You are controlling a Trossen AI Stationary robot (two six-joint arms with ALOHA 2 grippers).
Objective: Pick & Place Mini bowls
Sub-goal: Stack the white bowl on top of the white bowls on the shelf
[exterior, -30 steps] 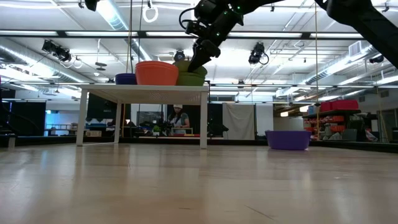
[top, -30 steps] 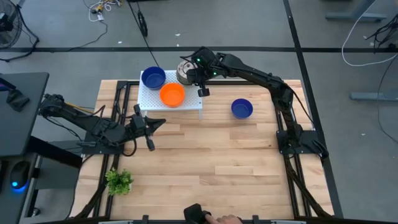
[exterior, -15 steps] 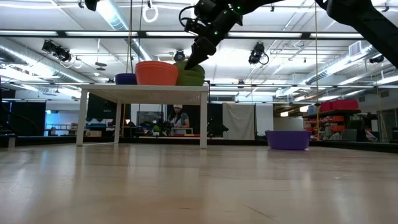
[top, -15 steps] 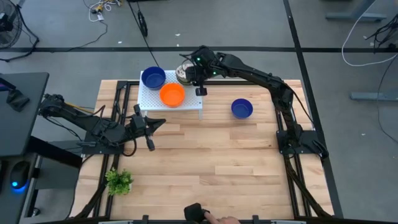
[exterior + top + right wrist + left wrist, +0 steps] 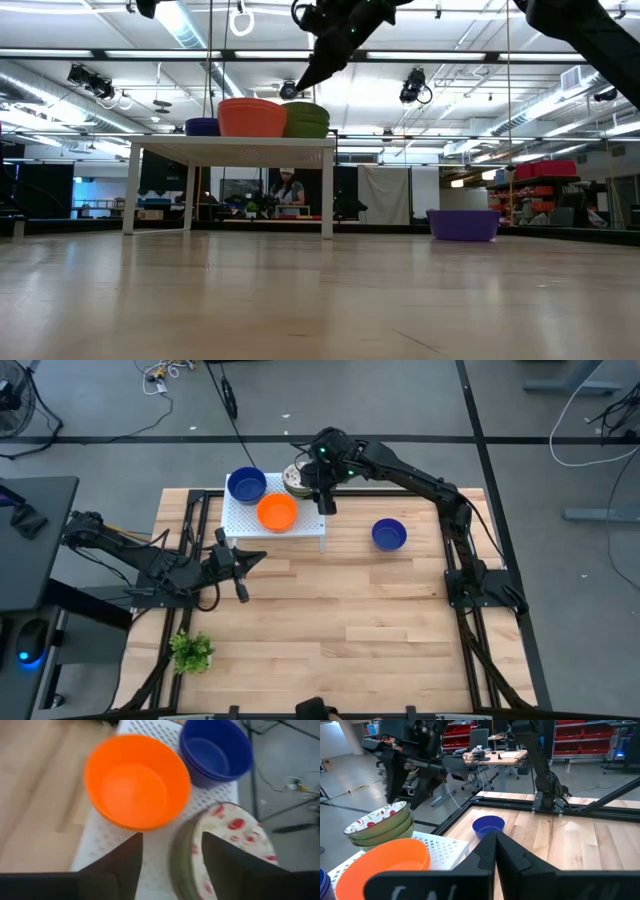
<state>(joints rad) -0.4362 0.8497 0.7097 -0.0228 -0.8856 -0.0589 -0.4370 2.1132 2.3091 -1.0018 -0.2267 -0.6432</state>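
right gripper [image 5: 170, 862] open, empty, hovering over the white rack [image 5: 240, 520] | speckled bowl stack [image 5: 225, 847] on the rack right below its fingers | orange bowl [image 5: 277, 512] beside it | left gripper [image 5: 245, 560] parked near rack, clenched

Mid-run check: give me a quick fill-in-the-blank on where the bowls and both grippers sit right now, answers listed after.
1. The right gripper hangs open just above the stack of ____ bowls on the white perforated rack.
2. The orange bowl sits on the rack next to the stacked ____ bowls.
3. A single blue bowl rests on the wooden ____, off the rack.
4. The left gripper waits over the table with its fingers ____.

Missing words: speckled; blue; table; shut
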